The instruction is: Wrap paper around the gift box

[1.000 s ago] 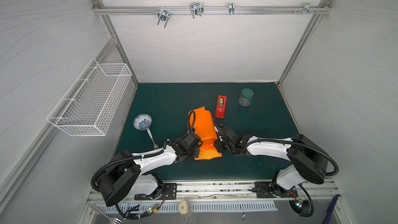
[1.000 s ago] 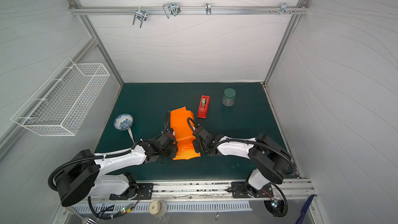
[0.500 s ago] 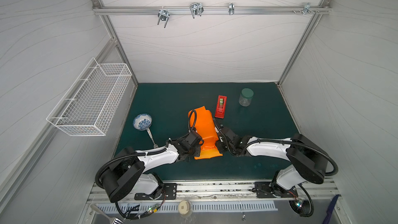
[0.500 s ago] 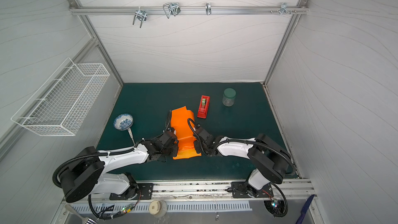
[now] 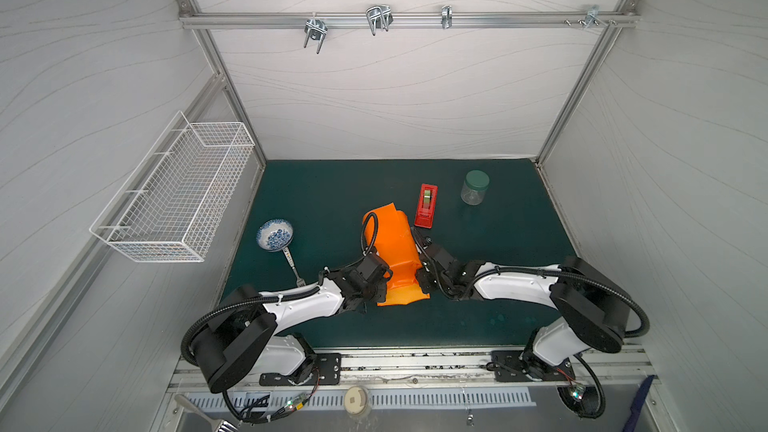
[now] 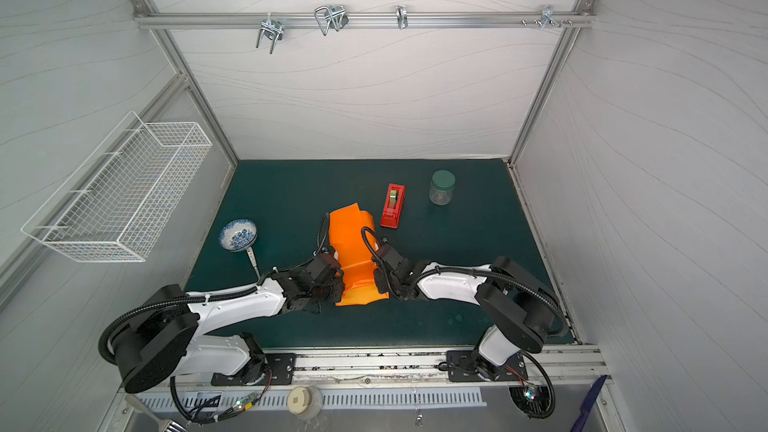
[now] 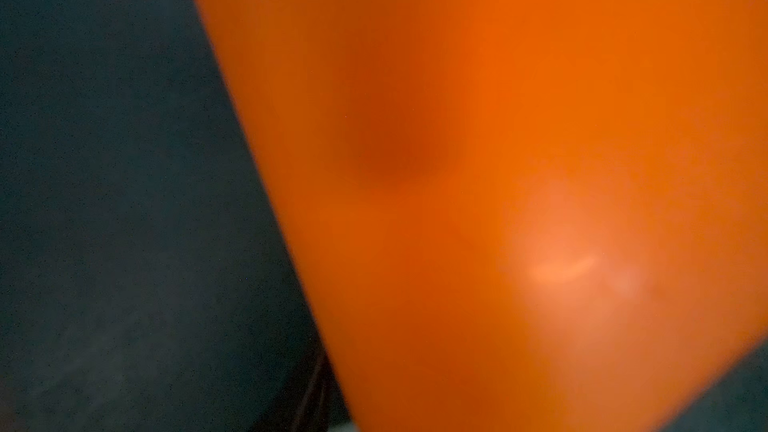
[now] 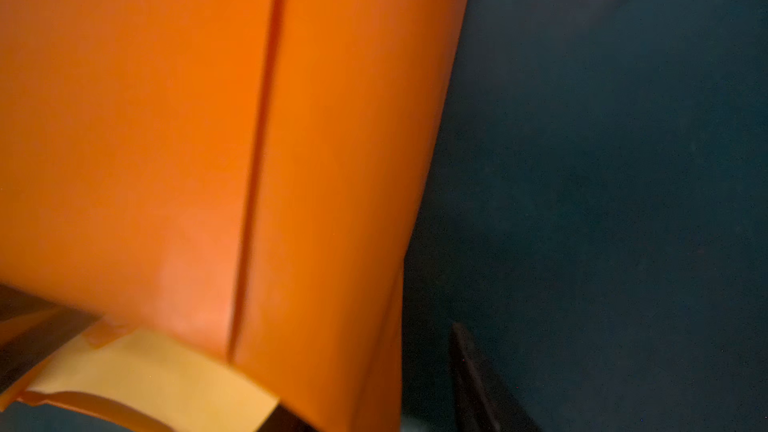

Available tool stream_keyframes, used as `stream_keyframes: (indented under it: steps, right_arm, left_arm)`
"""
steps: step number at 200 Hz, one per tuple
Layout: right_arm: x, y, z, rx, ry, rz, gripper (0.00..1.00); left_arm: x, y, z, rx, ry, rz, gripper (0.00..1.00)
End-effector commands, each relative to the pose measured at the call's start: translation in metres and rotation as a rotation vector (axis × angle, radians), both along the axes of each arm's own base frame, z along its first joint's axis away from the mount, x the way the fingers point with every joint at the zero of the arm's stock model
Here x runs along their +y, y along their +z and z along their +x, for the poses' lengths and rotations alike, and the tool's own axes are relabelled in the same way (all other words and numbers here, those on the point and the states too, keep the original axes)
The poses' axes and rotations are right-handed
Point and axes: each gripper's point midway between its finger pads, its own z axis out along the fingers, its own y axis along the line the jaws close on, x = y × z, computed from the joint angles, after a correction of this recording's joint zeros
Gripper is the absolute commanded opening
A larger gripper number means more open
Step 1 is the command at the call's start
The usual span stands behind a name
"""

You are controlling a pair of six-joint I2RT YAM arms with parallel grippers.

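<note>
The step in hand looks like closing the near end of the wrap. The large thin orange sheet of paper lies as a long creased sleeve on the dark green, felt-like mat. The left pincer and the right pincer bear on its two long flanks, with the paper squarely between them. The right pincer's jaws stand partly apart, not clamped on a fold, but I cannot tell whether the left pincer's jaws stand apart or are clamped on one (the left wrist view is mostly blurred orange at close range, and in both top views the wrists hide the tips). The squarish olive-green cardboard gift box shows nowhere. I judge that it sits inside the sleeve between the pincers, because the paper there keeps a flat-topped, boxy form. The paper is matte with a faint sheen. In the right wrist view one edge overlaps the other along a straight dark line, and the yellower side peeps out at the open end. Beyond both pincers the far end rises loose and curled. The next move probably calls for light, even pressure to tuck the side flaps without crumpling so thin a sheet, then one pincer holding the fold down. The other could then fetch tape from the narrow red plastic tape dispenser, which lies beyond the right pincer, just beside the paper's far corner.
</note>
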Motion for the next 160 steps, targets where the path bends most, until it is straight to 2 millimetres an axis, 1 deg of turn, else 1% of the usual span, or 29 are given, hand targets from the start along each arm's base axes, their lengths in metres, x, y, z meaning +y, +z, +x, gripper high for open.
stream_keyframes:
  steps: [1, 20, 40, 61, 87, 106, 133, 148, 160]
  right_arm:
    - [0.003, 0.001, -0.004, 0.011, 0.011, 0.026, 0.48]
    - [0.006, -0.002, -0.003, 0.019, 0.009, 0.025, 0.47]
    - [0.007, 0.0, 0.001, 0.009, -0.009, 0.026, 0.43]
    - [0.006, 0.001, 0.004, 0.001, -0.022, 0.022, 0.39]
    - [0.006, 0.001, 0.008, -0.002, -0.049, 0.02, 0.35]
    - [0.008, 0.003, 0.01, -0.004, -0.06, 0.023, 0.35]
    - [0.008, 0.002, 0.009, 0.0, -0.058, 0.023, 0.35]
    - [0.007, 0.003, 0.008, 0.002, -0.057, 0.024, 0.36]
    - [0.007, 0.004, 0.007, 0.007, -0.052, 0.03, 0.38]
  left_arm:
    - [0.004, -0.002, -0.001, 0.003, 0.017, 0.013, 0.32]
    - [0.0, -0.001, 0.004, -0.002, 0.011, 0.012, 0.28]
    - [-0.002, 0.001, 0.009, -0.008, 0.021, 0.022, 0.23]
    - [-0.002, 0.003, 0.013, -0.018, 0.04, 0.023, 0.21]
    - [-0.002, 0.004, 0.016, -0.027, 0.057, 0.023, 0.2]
    - [-0.003, 0.006, 0.016, -0.021, 0.058, 0.022, 0.25]
    - [-0.004, 0.001, 0.005, 0.018, 0.051, -0.017, 0.37]
    - [-0.001, -0.006, -0.003, 0.041, 0.058, -0.029, 0.39]
    - [0.002, -0.01, -0.006, 0.051, 0.062, -0.021, 0.38]
